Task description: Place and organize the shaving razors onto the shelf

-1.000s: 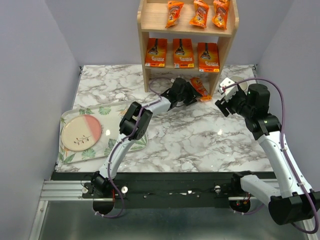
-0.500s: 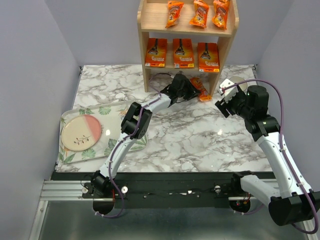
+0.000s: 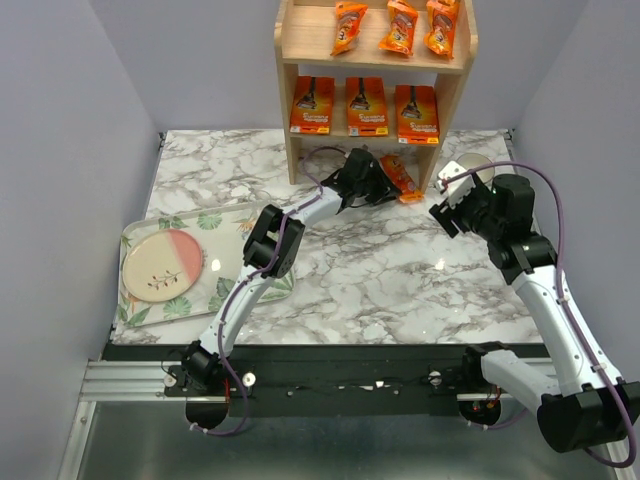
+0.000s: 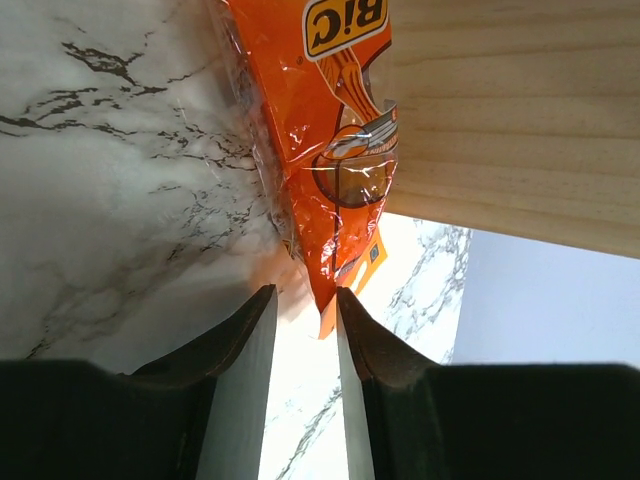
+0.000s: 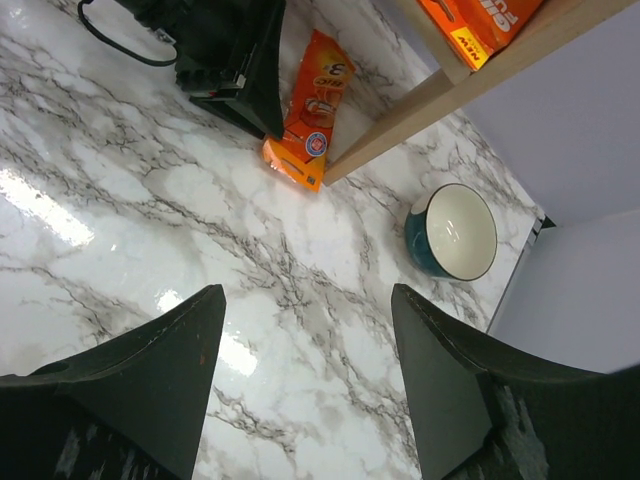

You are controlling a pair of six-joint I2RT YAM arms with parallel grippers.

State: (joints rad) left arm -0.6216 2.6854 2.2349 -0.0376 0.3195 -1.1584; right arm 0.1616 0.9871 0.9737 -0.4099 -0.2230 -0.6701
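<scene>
On the worktop (image 3: 380, 270) we see the shelf (image 3: 287, 100) already carrying most of the shaving razors: three narrow packs (image 3: 397, 27) on the top tier and three wide cards (image 3: 366, 105) on the lower one, none of them moved over the last second. What has changed is the left arm. It has reached a little further toward the shelf's right foot, and the left gripper (image 4: 306, 325) has drawn in from a wider spread to a narrow gap. The right gripper (image 5: 307, 300) has hardly shifted and hangs wide and empty above the worktop's right side. Smallest of all, the last pack (image 3: 400, 178) lies flat on the worktop just beside the shelf's right side panel, where it lay a second ago, and its near tip now sits between the left fingers (image 4: 240, 340). Whether they actually pinch it we cannot tell. We judge the final pickup is under way.
</scene>
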